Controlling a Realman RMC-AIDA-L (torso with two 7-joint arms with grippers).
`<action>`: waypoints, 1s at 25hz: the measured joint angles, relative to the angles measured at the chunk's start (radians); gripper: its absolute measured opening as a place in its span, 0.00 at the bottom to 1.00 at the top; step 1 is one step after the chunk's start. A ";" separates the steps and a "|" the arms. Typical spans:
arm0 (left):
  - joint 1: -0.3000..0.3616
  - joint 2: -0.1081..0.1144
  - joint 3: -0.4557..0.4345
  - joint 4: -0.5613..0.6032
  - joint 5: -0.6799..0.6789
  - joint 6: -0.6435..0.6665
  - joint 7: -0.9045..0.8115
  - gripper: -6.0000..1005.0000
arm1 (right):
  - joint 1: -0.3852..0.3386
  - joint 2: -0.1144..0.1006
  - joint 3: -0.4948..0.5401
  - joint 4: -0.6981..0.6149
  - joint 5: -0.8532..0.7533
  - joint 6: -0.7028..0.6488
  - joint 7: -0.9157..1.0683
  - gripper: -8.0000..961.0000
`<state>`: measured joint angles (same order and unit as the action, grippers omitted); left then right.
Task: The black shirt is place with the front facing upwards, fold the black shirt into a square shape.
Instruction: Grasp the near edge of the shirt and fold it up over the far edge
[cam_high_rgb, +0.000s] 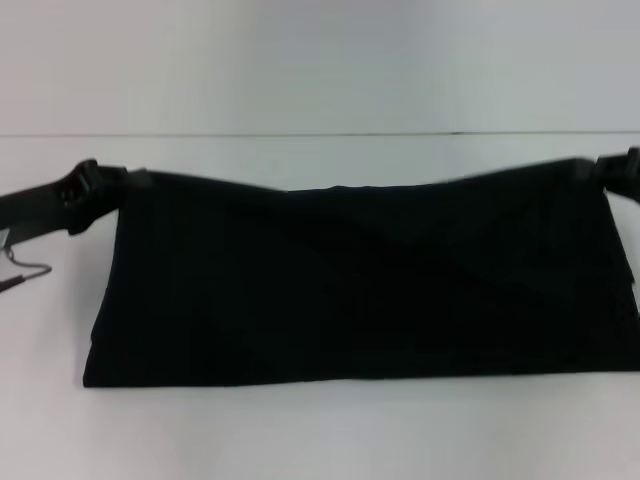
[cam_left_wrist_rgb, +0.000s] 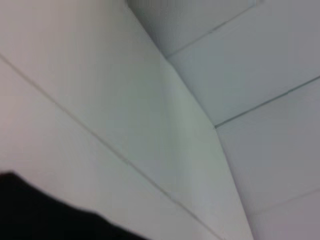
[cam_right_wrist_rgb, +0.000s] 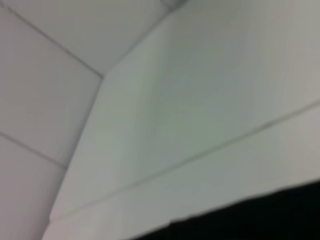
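Lying nearest the robot is the lower fold of the black shirt (cam_high_rgb: 350, 280), a straight dark edge resting on the white table (cam_high_rgb: 300, 440) with bare tabletop showing in front of it. From that edge the cloth rises as one wide, smooth black panel, with no lettering or label to be seen on the side that faces the head camera. Its top hem sags slightly toward the middle and climbs to each upper corner, so the panel looks stretched between two points. At the shirt's upper left corner sits the left gripper (cam_high_rgb: 128, 180), its arm reaching in from beyond the shirt's left side; the fingers appear pressed together on that corner of the cloth. At the shirt's upper right corner sits the right gripper (cam_high_rgb: 600, 170), partly cut off by the picture's edge, and it likewise appears to pinch its corner. A thin cable (cam_high_rgb: 22, 270) hangs just beside the shirt's left edge, under the left arm. Behind the shirt's top hem the table runs on to a pale wall (cam_high_rgb: 320, 60), the two meeting in a thin line. Both wrist views look away from the shirt toward light, panelled surfaces crossed by thin seams, each with only a dark shape at one edge; I cannot tell what that shape is.
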<state>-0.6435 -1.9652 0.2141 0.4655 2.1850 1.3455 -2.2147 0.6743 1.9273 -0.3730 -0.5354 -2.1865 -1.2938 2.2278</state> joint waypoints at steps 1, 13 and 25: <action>-0.005 -0.002 0.000 -0.001 -0.013 -0.015 0.006 0.05 | 0.001 0.000 0.000 0.002 0.020 0.014 -0.004 0.07; -0.062 -0.084 0.008 -0.002 -0.060 -0.266 0.094 0.06 | 0.048 0.071 0.000 0.093 0.141 0.280 -0.169 0.12; -0.101 -0.151 0.010 -0.004 -0.106 -0.441 0.172 0.11 | 0.075 0.129 -0.021 0.137 0.207 0.530 -0.299 0.17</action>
<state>-0.7445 -2.1162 0.2244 0.4612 2.0787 0.9047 -2.0428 0.7489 2.0566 -0.3943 -0.3984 -1.9797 -0.7643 1.9290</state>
